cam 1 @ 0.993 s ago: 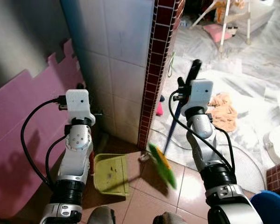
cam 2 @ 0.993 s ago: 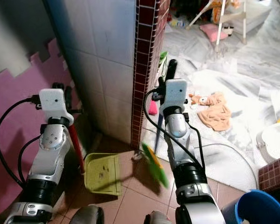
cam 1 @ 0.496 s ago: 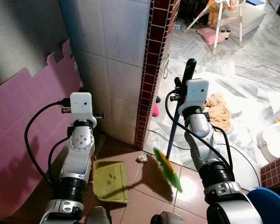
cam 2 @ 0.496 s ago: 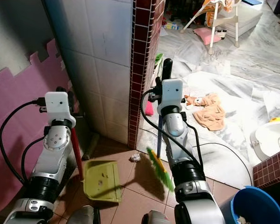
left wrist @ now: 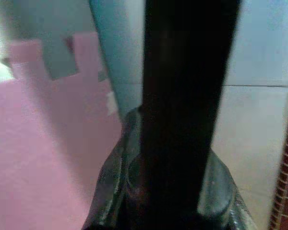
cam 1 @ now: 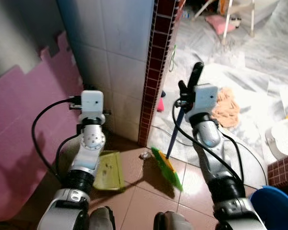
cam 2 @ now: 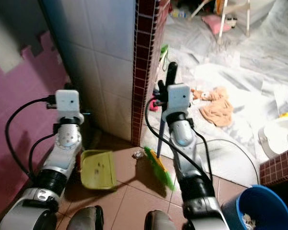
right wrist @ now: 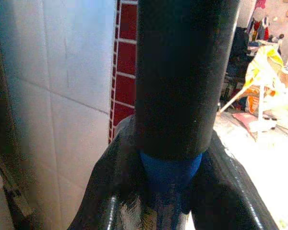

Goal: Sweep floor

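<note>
A broom with green bristles (cam 1: 167, 168) and a blue shaft stands on the brown tiles, and its black grip (cam 1: 197, 75) pokes up above my right gripper (cam 1: 187, 90). That gripper is shut on the broom handle (right wrist: 169, 172). A small crumpled white scrap (cam 1: 145, 155) lies at the foot of the brick pillar, just left of the bristles. The yellow-green dustpan (cam 1: 108, 171) rests on the floor to the left, lying flat. My left gripper (cam 1: 89, 90) is shut on its dark upright handle (left wrist: 180, 110).
The tiled wall with its red brick edge (cam 1: 154, 72) rises right in front. Pink foam mats (cam 1: 19, 134) lean on the left. A blue bucket (cam 2: 252, 209) stands at the lower right, near a white basin (cam 1: 284, 142). An orange cloth (cam 1: 225, 106) lies on plastic sheeting beyond.
The broom head has swung left, back toward the white scrap by the pillar. The dustpan still lies flat under my left arm. The camera has shifted a little.
</note>
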